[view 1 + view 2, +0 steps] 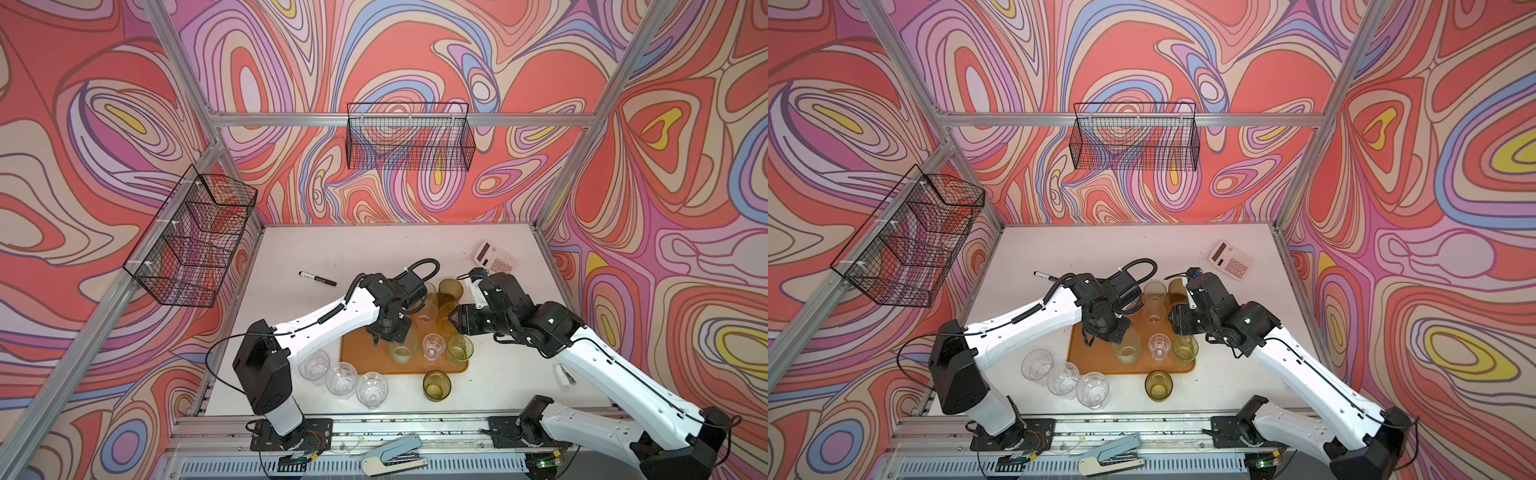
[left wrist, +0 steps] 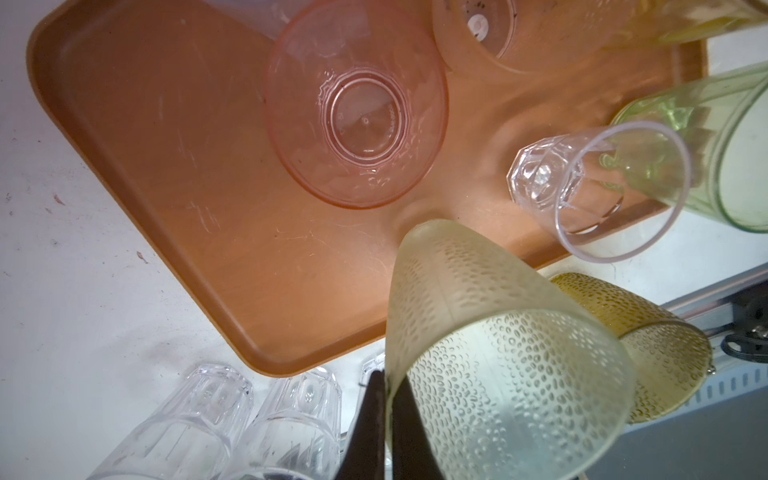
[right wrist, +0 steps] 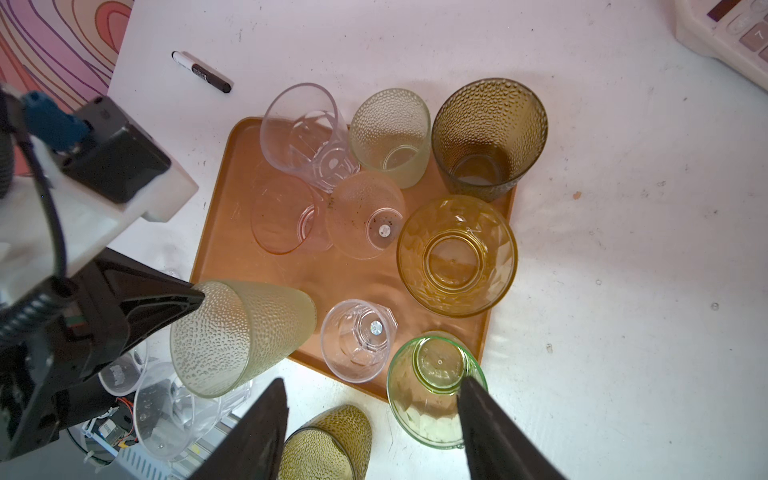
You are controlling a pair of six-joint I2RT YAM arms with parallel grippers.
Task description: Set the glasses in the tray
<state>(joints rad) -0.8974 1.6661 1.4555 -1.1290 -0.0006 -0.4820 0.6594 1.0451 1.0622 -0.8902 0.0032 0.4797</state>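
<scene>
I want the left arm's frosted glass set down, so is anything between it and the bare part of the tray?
Nothing visible does. The left gripper pinches the frosted glass by its rim, base over bare tray; the pink glass and small clear glass stand beside it, apart.

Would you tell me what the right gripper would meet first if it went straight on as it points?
Probably the clear faceted glass, ahead of the open right gripper; depth is unclear; the bright green glass stands close.
</scene>
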